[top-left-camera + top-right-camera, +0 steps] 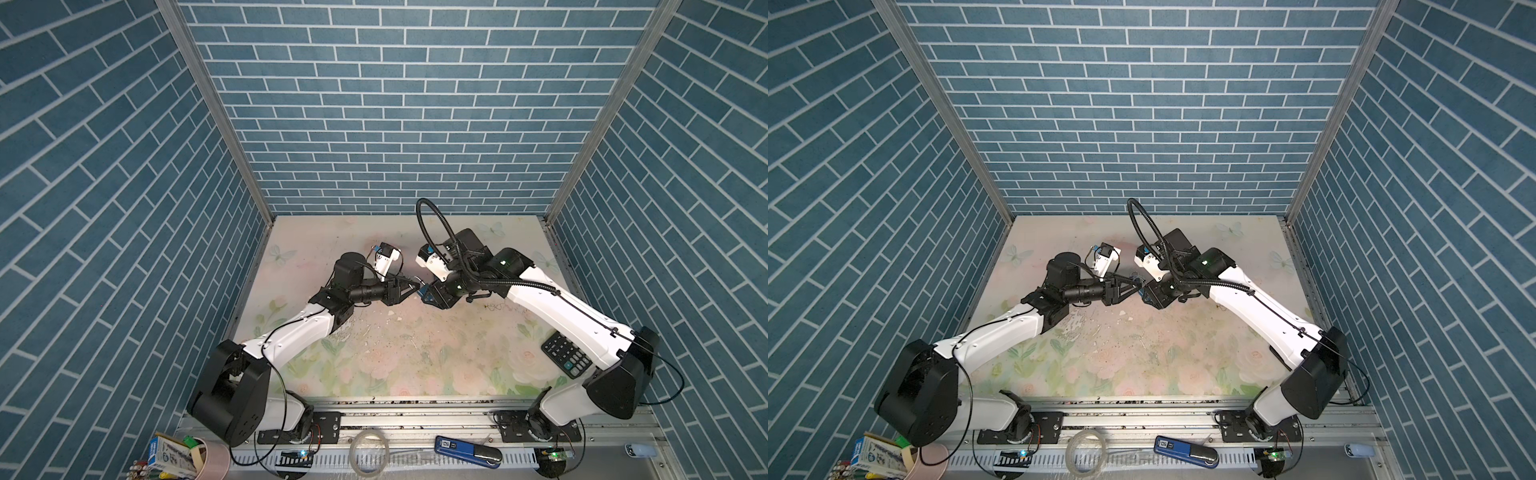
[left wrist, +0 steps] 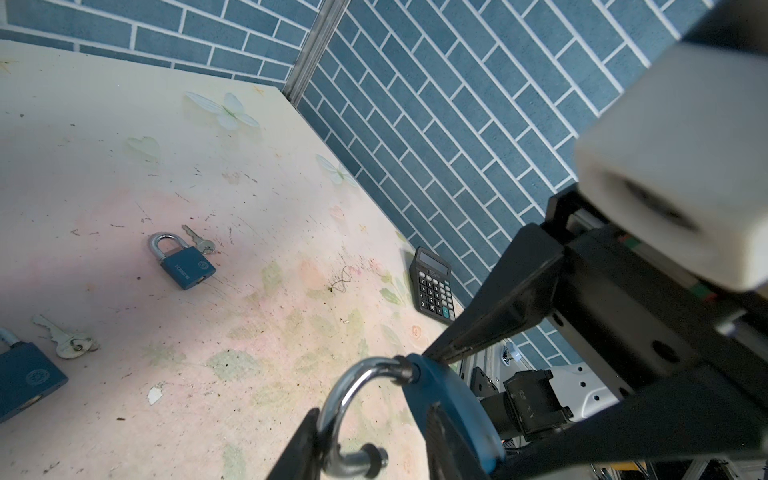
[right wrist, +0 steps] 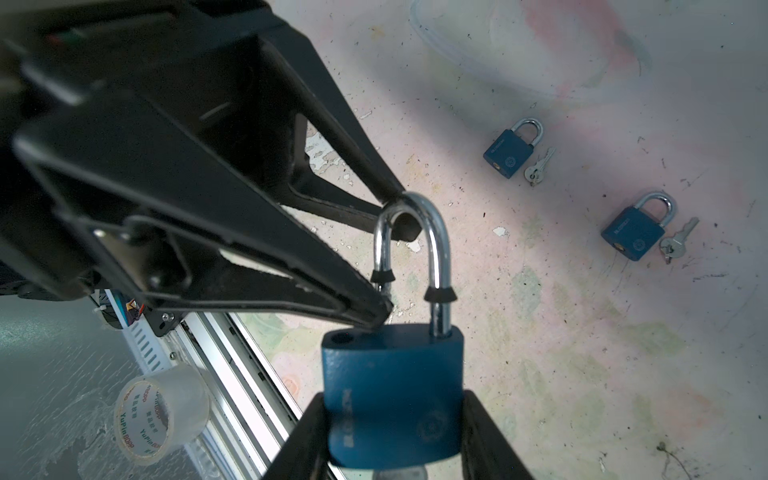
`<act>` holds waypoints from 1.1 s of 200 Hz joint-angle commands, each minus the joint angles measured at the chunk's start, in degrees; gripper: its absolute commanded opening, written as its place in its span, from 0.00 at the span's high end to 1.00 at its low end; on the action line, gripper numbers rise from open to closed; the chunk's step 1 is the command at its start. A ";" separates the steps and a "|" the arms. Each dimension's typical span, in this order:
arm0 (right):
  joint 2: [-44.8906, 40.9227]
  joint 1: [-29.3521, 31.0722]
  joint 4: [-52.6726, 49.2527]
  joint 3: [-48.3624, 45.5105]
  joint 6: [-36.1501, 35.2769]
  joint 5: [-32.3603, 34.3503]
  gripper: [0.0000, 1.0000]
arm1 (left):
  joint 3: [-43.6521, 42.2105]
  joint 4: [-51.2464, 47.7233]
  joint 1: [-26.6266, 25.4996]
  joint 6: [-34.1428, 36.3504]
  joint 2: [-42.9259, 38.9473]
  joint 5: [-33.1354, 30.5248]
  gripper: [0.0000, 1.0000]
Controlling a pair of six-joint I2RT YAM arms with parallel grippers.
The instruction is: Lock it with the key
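A blue padlock hangs above the table's middle, and my right gripper is shut on its body. Its steel shackle stands open, the free leg out of its hole. A grey piece under the body looks like the key's head. My left gripper closes on the shackle, one fingertip at the bow and one by the body's top. The left wrist view shows the left gripper around the same shackle. Both top views show the padlock between the two grippers.
Two more blue padlocks lie shut on the floral table, each with a loose key beside it. A black calculator lies at the right edge. A tape roll sits on the front rail.
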 commanded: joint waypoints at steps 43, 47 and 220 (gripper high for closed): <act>-2.28 -0.06 2.21 1.13 -0.61 -0.88 1.00 | 1.36 0.20 1.24 0.11 -0.43 -0.10 0.58; -2.36 -0.01 2.16 1.14 -0.62 -0.90 1.00 | 1.46 0.13 1.34 0.11 -0.48 -0.08 0.58; -3.33 -0.05 2.52 -0.15 -0.08 -1.08 1.00 | 2.74 3.60 1.46 -1.89 1.33 2.20 0.72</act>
